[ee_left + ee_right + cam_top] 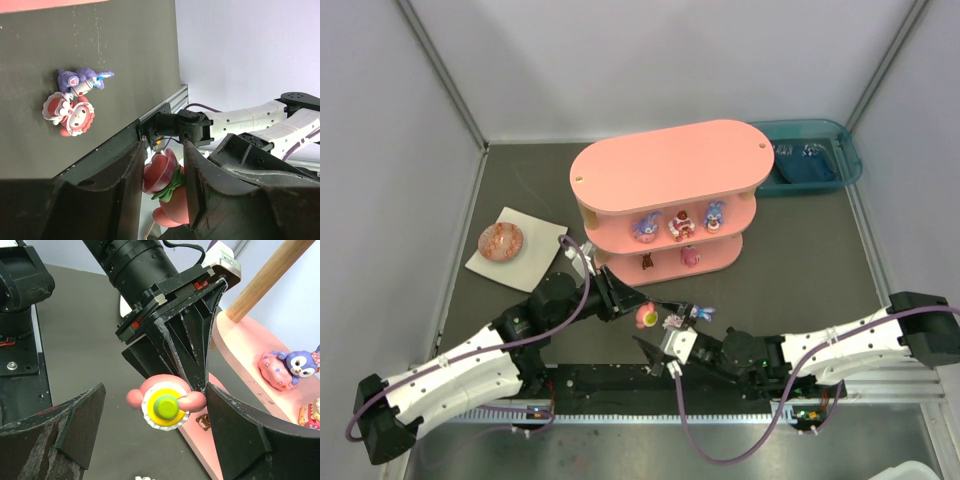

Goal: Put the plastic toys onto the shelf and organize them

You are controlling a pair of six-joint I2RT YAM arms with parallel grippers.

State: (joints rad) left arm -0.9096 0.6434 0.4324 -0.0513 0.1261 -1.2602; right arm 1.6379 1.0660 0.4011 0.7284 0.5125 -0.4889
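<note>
My left gripper [638,311] is shut on a pink toy [646,318] with a gingham frill and green bow [167,184], held well above the table in front of the pink shelf [665,165]. My right gripper [658,340] is open; in the right wrist view its jaws stand on either side of that toy [165,402] without touching it. A purple toy [82,80] and a red-and-white toy [70,114] lie loose on the table beside the grippers. Three toys stand on the middle tier [681,227] and two on the bottom tier [690,257].
A brown-red speckled ball [502,241] sits on a white square plate [535,262] left of the shelf. A teal bin [812,160] stands at the back right. Grey walls close in the table on three sides.
</note>
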